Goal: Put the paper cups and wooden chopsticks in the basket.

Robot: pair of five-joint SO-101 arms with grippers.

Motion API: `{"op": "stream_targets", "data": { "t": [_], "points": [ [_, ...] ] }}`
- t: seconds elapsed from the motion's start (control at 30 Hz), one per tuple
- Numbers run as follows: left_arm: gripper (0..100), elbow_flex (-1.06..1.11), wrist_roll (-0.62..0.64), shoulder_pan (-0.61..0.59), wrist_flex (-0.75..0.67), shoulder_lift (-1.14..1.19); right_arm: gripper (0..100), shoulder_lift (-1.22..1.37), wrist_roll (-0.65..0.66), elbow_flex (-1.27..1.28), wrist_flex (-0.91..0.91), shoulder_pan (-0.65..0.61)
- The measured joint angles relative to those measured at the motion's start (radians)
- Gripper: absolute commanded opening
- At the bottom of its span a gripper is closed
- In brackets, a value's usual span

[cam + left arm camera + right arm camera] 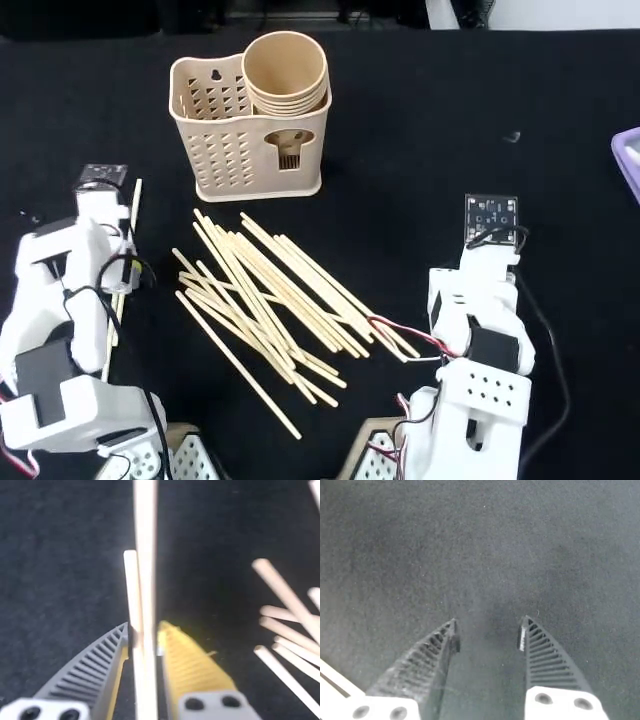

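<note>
Chopsticks in the grip: the left pincer [143, 630] is clamped on what looks like two wooden sticks, the held pair [145, 580], over the left side of the black surface [450, 130], well apart from the basket [225, 150] at the far middle. Paper cups [286, 65] stand nested in the basket's right compartment; the slotted compartment beside them looks free. The right pincer [488, 632] hangs with its fingers apart over bare cloth, holding nothing. Seen from above, the held pair's long axis runs away from the arm's base toward the far edge, the far tip leaning slightly toward the basket, one stick ending short of the other. The loose chopsticks [270, 300] lie fanned between the arms, most on a diagonal from near the basket's foot down toward the right arm. To land this load well, the arm would likely need to lift clear, tip the pair toward upright above the free compartment, lower the ends past the rim, and release only then; the uneven ends could snag the wall.
</note>
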Motion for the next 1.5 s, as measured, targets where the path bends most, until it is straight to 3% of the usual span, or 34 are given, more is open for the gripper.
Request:
{"op": "stream_targets", "data": {
  "t": [0.43, 0.57, 0.73, 0.9, 1.0, 1.27, 1.5],
  "points": [
    [3, 0.028, -0.005, 0.021, -0.028, -0.014, 19.7, 0.0, 0.0, 0.0, 0.0, 0.0],
    [3, -0.023, -0.048, -0.052, 0.031, -0.048, 19.7, 0.0, 0.0, 0.0, 0.0, 0.0],
    [3, -0.117, -0.08, -0.155, 0.169, -0.175, 19.7, 0.0, 0.0, 0.0, 0.0, 0.0],
    [3, -0.153, -0.078, -0.193, 0.203, -0.342, 19.7, 0.0, 0.0, 0.0, 0.0, 0.0],
    [3, -0.181, 0.015, -0.18, 0.199, -0.46, 19.7, 0.0, 0.0, 0.0, 0.0, 0.0],
    [3, -0.247, 0.46, -0.008, -0.103, -0.743, 19.7, 0.0, 0.0, 0.0, 0.0, 0.0],
    [3, -0.247, 0.554, 0.195, -0.48, -0.758, 19.7, 0.0, 0.0, 0.011, 0.0, 0.0]
  ]
}}
